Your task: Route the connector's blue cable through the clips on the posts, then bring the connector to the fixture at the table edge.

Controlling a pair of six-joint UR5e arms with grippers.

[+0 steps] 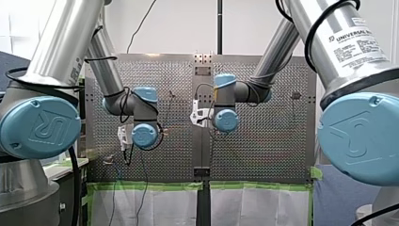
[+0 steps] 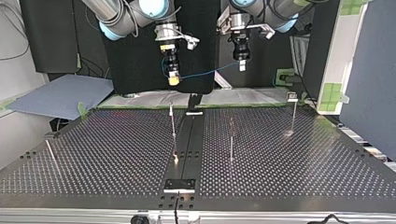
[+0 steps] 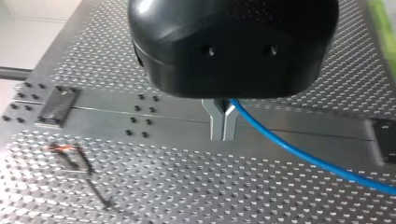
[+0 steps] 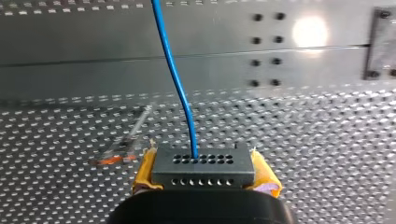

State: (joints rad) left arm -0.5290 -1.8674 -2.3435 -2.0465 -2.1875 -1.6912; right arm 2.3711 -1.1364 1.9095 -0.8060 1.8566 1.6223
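Observation:
My right gripper is shut on the grey connector, a block with rows of holes, with a yellow pad against each side. The blue cable leaves its face and runs ahead over the table. My left gripper has its metal fingers shut on the blue cable, which trails off to one side. In the top view both hang above the table's far edge, the right gripper left of the left gripper, with the cable sagging between them.
Thin posts stand on the perforated table: one near the centre strip, one to its right, one far right and a leaning one at far left. A black plate sits at the near edge of the centre strip.

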